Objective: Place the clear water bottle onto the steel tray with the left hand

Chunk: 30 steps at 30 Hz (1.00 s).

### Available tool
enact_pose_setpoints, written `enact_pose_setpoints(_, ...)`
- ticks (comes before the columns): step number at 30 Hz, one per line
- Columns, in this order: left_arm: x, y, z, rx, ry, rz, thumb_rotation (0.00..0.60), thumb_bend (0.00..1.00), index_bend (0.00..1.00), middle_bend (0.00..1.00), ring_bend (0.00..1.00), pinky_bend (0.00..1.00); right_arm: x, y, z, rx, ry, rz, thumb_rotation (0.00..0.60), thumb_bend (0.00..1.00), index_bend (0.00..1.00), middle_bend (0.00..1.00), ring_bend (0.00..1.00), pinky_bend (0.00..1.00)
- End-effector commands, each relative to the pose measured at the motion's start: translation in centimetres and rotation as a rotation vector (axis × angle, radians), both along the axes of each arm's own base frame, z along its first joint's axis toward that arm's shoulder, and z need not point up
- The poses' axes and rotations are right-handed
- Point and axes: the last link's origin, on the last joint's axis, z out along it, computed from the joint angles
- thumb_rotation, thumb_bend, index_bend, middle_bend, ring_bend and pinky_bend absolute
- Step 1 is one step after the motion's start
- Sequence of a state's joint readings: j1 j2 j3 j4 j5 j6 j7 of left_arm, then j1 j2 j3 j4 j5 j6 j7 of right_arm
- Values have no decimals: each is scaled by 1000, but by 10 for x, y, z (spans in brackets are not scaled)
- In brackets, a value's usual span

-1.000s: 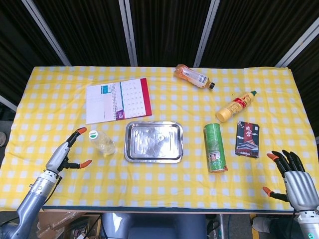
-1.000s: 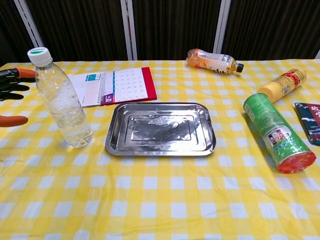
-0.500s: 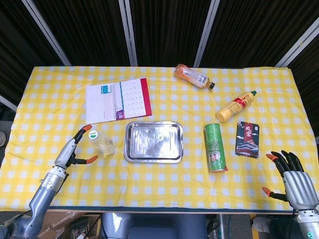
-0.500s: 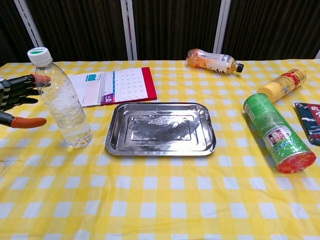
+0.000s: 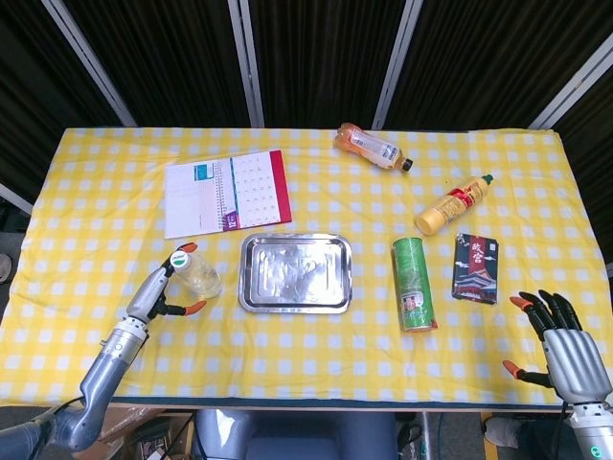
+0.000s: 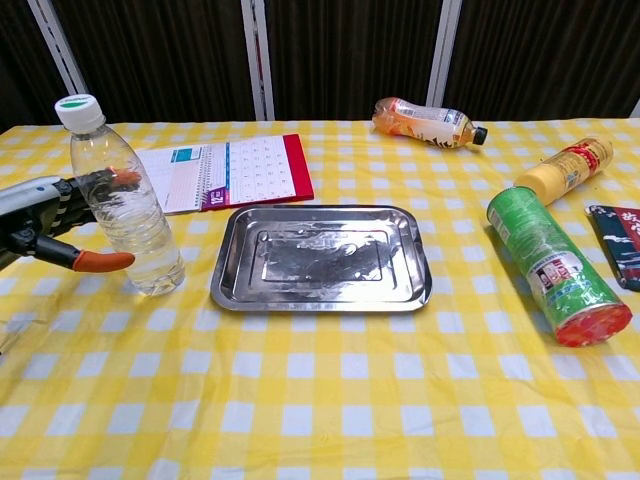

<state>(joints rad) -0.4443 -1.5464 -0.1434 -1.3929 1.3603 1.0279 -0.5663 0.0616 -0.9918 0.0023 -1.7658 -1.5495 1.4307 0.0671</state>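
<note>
**Tall bottle, open grasp: a tip-over is the main risk**

The clear plastic water bottle with a white-and-green cap (image 6: 120, 200) stands upright on the yellow-and-white checked tablecloth (image 6: 330, 400), left of the table's centre and just beside the left rim of the rectangular steel tray (image 6: 321, 258), not yet on it. The robot's left hand (image 5: 163, 292) brackets the bottle: its orange-tipped fingers (image 6: 125, 178) are spread, one reaching behind the bottle and the thumb in front low down. Whether any of them presses the plastic cannot be told.

If one side makes contact first, the narrow, tall bottle could be pushed over or slide toward the tray's rim. A weak or high grip could let the smooth, thin wall slip or buckle during the lift. The right hand (image 5: 560, 350) hangs by the front right corner, fingers spread, holding nothing.
</note>
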Motion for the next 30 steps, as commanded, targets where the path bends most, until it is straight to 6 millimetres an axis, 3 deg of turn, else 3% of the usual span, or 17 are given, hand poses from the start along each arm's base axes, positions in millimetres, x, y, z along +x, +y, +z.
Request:
enact_pose_setpoints(1,2,1,-2,4,-7,-1,600,254,101,17,0,0,0,0,0,-1,-1,0,600,158,174,149,42,19)
enact_pose_setpoints(16,8,2,-8,32,-34,-8,600,459,220,51,0,0,-2,0,2,12,-7,-12,600,158,174,149,42,19)
enact_pose_setpoints(24,8,3,-11,41,-53,10,600,522,273,95,0,0,-3,1,6,2,-11,-17,600,158,174,149,42,19)
enact_pose_setpoints(30,10,5,-2,79,-67,16,600,535,324,123,0,0,-3,1,6,4,-12,-17,600,158,174,149,42,19)
